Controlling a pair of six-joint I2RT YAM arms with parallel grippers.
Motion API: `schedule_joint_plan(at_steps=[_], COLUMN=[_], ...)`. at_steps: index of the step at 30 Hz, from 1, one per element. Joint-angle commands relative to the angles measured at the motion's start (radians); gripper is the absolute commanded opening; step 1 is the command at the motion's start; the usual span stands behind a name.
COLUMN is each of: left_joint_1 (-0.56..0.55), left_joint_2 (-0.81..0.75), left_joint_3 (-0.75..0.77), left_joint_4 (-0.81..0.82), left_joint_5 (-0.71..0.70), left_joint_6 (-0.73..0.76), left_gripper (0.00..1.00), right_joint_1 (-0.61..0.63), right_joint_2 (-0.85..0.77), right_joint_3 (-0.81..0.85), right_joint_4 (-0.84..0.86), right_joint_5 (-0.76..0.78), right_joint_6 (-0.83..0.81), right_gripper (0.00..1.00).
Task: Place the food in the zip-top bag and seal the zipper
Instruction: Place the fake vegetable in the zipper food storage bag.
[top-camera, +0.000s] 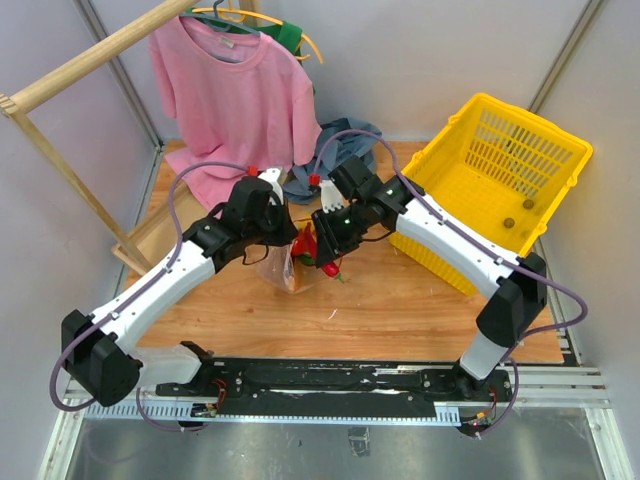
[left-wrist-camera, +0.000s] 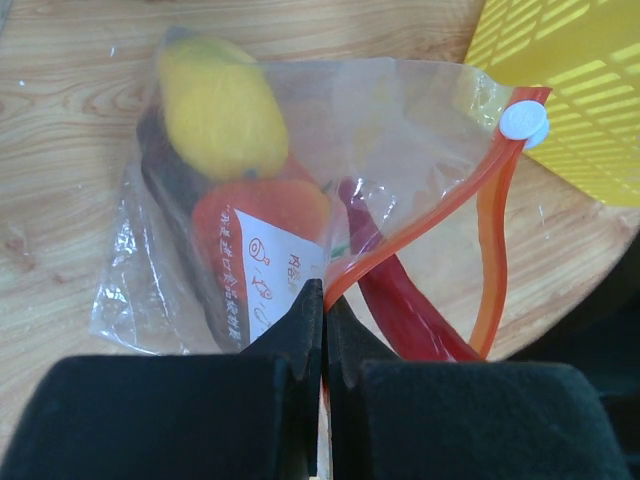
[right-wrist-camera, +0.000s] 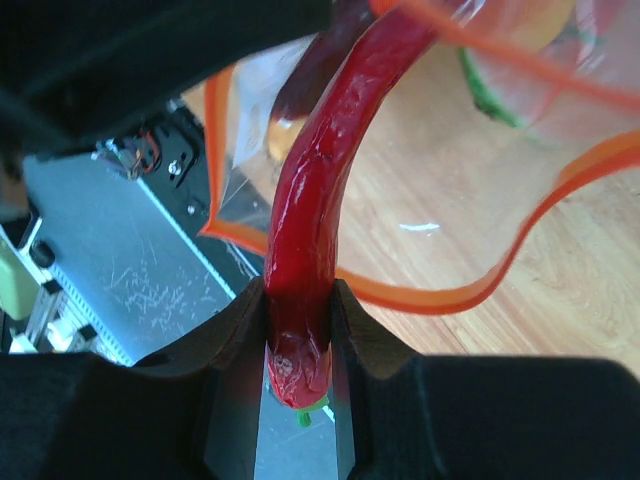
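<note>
Your left end effector (left-wrist-camera: 322, 305) pinched the zipper (left-wrist-camera: 489, 250) of the bag (left-wrist-camera: 400, 110), your right end effector (right-wrist-camera: 300, 325) clamped the chili (right-wrist-camera: 315, 190), its tip inside the open mouth.

In the top view the zip-top bag (top-camera: 283, 268) rests on the tabletop (top-camera: 400, 310) near its middle, ahead of both arm bases. The basket (top-camera: 437, 150) stands at 2 o'clock from it, well apart. A heap of cloth (top-camera: 345, 145) lies at 1 o'clock, and a shirt (top-camera: 235, 100) hangs behind at 12 o'clock.

The left fingers (left-wrist-camera: 300, 325) reach the bag from 11 o'clock and pinch its zipper (left-wrist-camera: 500, 230). The slider (left-wrist-camera: 524, 122) sits at the strip's end nearest the basket.

Inside the bag, the fruit (left-wrist-camera: 220, 105) lies deepest and the pepper-like piece (left-wrist-camera: 260, 215) nearer the mouth. An elongated piece (left-wrist-camera: 165, 175) lies beside both.

The chili (right-wrist-camera: 320, 200), clamped between the right fingers (right-wrist-camera: 235, 320) from 2 o'clock, passes through the mouth.
</note>
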Motion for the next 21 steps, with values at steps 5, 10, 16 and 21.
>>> schedule_joint_plan(at_steps=[5, 10, 16, 21], left_joint_1=[0.008, 0.006, 0.005, 0.006], left_joint_2=[-0.065, -0.059, -0.061, -0.052], left_joint_3=[-0.045, -0.040, -0.037, -0.044], left_joint_4=[0.076, 0.072, 0.084, 0.087], left_joint_5=[0.098, 0.133, 0.157, 0.147], left_joint_6=[-0.036, -0.060, -0.097, -0.122], left_gripper=[0.00, 0.00, 0.00, 0.00], right_joint_1=[-0.004, -0.004, 0.002, 0.001], right_joint_2=[0.053, -0.014, -0.038, -0.051], right_joint_3=[0.081, -0.042, -0.152, -0.173], right_joint_4=[0.009, 0.221, 0.349, 0.380], right_joint_5=[0.237, 0.378, 0.409, 0.340], right_joint_6=[0.198, 0.270, 0.312, 0.298], right_gripper=[0.05, 0.10, 0.22, 0.43])
